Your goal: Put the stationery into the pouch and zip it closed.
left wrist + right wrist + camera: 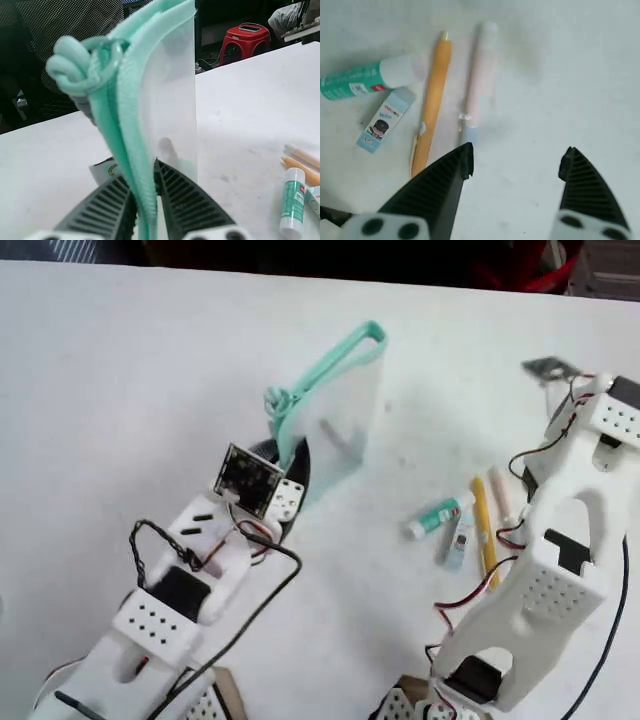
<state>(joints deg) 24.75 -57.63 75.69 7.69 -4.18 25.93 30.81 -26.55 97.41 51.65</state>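
Observation:
A translucent pouch (335, 410) with a mint-green zipper edge stands on its side on the white table. My left gripper (147, 195) is shut on that zipper edge, below the ring and knotted cord of the zipper pull (75, 62). To the pouch's right lie a green-and-white glue stick (437, 516), a small eraser (458, 540), an orange pen (484, 525) and a pale pink pen (500, 495). My right gripper (517, 160) is open and holds nothing. It hovers just off the near ends of the orange pen (432, 95) and the pink pen (480, 80). The glue stick (365, 80) and eraser (385, 120) lie to the left of the orange pen.
The right arm's white body (545, 570) rises over the table's right side, with cables hanging from it. The arm's small dark camera board shows at the far right. The table's far edge (300, 275) runs behind the pouch, and a red object (245, 40) stands off the table.

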